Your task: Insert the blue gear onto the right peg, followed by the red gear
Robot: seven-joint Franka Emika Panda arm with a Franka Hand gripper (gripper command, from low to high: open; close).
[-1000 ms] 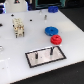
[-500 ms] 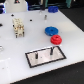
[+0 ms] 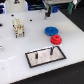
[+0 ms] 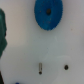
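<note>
Lying flat on the white table [image 3: 15, 52], the blue gear [image 3: 51, 31] touches the red gear [image 3: 56, 39] toward the far edge. The right peg [image 3: 52, 51] stands on the plate [image 3: 30, 59] near the front edge. Whether the gripper is spread or pressed together cannot be told.

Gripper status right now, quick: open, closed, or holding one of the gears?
Gripper: cannot be told; its fingertips show in neither view. It holds no gear: the blue gear and red gear both lie on the table.

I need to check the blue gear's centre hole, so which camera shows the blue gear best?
The wrist view: the blue gear appears large, seen from above, with its central hole plain, though its upper edge is cut off. The exterior view shows the whole gear, but small and blurred, beside the red gear.
</note>
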